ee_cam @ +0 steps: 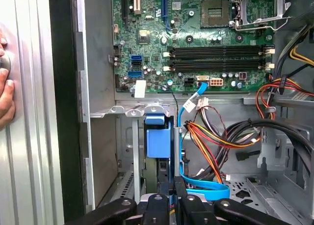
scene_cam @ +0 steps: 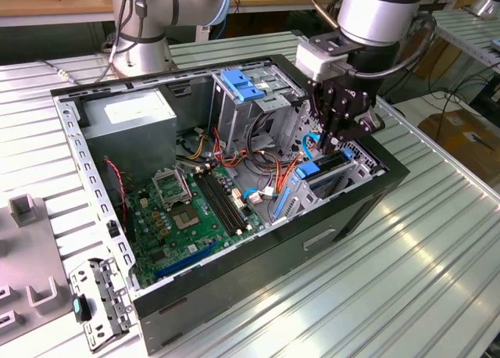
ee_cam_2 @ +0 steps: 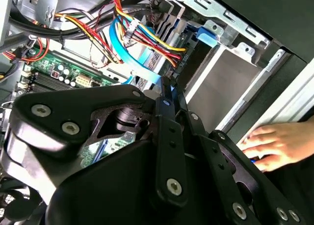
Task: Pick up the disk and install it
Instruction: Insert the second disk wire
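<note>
Open black steel computer case (scene_cam: 344,217) on ribbed aluminium table (scene_cam: 437,280); green motherboard (scene_cam: 195,209) inside. Black gripper (scene_cam: 334,135) at 3 o'clock over drive bay, fingers pressed together. Blue-framed disk (ee_cam: 158,136) seated on edge in bay.

exterior view: high, angled down at open computer case (scene_cam: 234,178) | both wrist views: close inside it, sharing motherboard (ee_cam: 196,38) and cables (ee_cam_2: 142,38)
</note>
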### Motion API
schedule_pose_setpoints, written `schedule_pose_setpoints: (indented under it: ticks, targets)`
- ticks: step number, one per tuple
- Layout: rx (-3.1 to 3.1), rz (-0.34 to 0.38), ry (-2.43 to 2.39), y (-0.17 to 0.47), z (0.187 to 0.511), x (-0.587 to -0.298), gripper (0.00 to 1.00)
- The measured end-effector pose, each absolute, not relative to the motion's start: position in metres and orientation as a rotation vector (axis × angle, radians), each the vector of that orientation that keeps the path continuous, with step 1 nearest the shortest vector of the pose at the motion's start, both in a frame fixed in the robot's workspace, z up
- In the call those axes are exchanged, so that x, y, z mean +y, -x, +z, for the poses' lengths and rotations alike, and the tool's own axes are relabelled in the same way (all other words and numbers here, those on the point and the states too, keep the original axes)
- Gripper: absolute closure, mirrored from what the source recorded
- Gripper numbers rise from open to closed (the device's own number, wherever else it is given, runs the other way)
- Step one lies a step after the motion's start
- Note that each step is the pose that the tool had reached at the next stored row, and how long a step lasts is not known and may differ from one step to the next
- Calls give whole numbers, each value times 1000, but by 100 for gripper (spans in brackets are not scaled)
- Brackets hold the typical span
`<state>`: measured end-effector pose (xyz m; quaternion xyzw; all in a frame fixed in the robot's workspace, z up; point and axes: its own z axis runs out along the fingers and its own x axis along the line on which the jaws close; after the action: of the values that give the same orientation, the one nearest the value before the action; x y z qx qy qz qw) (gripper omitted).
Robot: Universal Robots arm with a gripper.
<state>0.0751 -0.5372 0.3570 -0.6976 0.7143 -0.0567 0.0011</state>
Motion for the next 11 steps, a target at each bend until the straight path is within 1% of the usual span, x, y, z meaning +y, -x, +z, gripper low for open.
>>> schedule_pose_setpoints:
  ticks: [5, 11]
  targets:
    - [2224, -128, 2168, -75, 356, -547, 84]
    - [2220, -118, 2164, -75, 354, -551, 84]
